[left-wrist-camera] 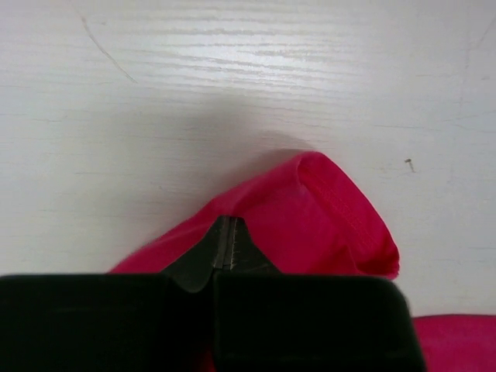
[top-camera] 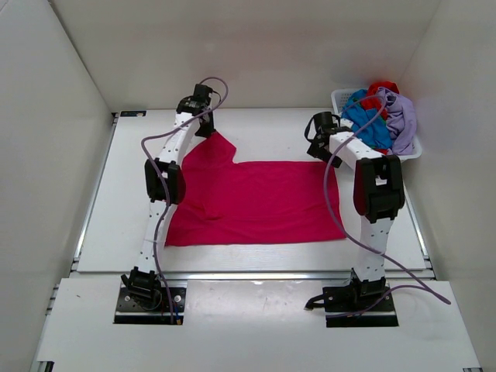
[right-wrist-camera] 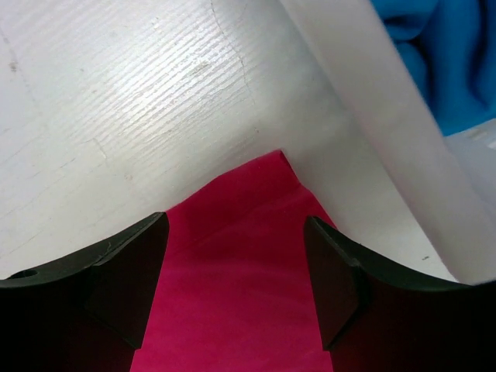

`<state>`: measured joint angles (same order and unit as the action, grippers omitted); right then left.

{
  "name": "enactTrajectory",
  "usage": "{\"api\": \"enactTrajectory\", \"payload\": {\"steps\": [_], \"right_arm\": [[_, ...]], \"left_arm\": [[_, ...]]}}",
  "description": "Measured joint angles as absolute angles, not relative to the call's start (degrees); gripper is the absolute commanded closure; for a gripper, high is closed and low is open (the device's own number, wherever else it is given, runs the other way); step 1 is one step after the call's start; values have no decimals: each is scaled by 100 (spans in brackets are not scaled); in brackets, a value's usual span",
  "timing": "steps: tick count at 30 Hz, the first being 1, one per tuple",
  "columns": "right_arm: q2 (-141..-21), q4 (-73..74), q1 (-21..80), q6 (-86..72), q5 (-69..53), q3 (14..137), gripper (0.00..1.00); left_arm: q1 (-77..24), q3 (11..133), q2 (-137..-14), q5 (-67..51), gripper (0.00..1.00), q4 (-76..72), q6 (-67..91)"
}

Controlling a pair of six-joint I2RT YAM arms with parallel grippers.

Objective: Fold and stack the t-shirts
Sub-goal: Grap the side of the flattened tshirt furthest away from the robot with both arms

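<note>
Light, limp and quick to bunch, the magenta t-shirt (top-camera: 263, 201) lies spread on the worktop (top-camera: 263, 132), its sleeve (left-wrist-camera: 333, 209) just beneath the pressed-together left fingers (left-wrist-camera: 198, 267), its corner (right-wrist-camera: 271, 174) just beneath the spread right fingers (right-wrist-camera: 132, 271), and such edges look the surest hold.

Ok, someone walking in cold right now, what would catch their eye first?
The bright magenta-pink cloth t-shirt, spread across the middle of the white table, with the left gripper shut above its far-left sleeve. The right gripper hangs open over the shirt's far-right corner, and beside it the white slatted plastic basket holds a heap of blue, red and lavender shirts.
</note>
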<state>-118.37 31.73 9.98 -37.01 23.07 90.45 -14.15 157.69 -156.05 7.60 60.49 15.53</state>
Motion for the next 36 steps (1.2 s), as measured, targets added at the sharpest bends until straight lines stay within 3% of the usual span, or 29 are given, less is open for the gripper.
{"api": "enactTrajectory", "payload": {"steps": [3,6,7,9,14,16,18,23,28,30,32,33,34,36], "right_arm": [[-12108,3358,998,-3741,2335,9286,31],[-12261,3494,1009,-3756,2344,9456,32],[-12287,3542,1007,-3758,2351,9511,32],[-12337,3625,998,-3763,2355,9638,32],[-12475,3723,976,-3771,2373,9872,33],[-12512,3752,978,-3774,2373,9907,31],[-12560,3787,978,-3776,2375,9968,32],[-12667,3916,974,-3776,2381,10149,31],[-12735,4003,974,-3778,2403,10252,32],[-12742,4012,974,-3780,2410,10254,32],[-12744,4023,972,-3778,2412,10259,32],[-12748,4038,972,-3780,2414,10269,32],[-12755,4069,972,-3785,2421,10291,31],[-12801,4115,974,-3795,2447,10344,33]], "left_arm": [[-1380,15769,-15461,716,100,6042,1553],[-1356,15804,-15384,657,73,6018,1525],[-1345,15836,-15386,646,86,5990,1529],[-1328,15891,-15412,639,89,5970,1573],[-1319,16027,-15579,633,57,5946,1559],[-1319,16029,-15668,615,38,5940,1555],[-1319,16033,-15760,585,30,5924,1557],[-1326,16035,-15944,550,25,5813,1570],[-1334,16035,-16011,510,32,5636,1584],[-1343,16035,-16011,499,53,5557,1599],[-1352,16038,-16011,467,65,5472,1590],[-1358,16038,-16011,456,84,5463,1584],[-1363,16038,-16011,438,95,5459,1601],[-1363,16038,-16011,395,100,5459,1549]]}}
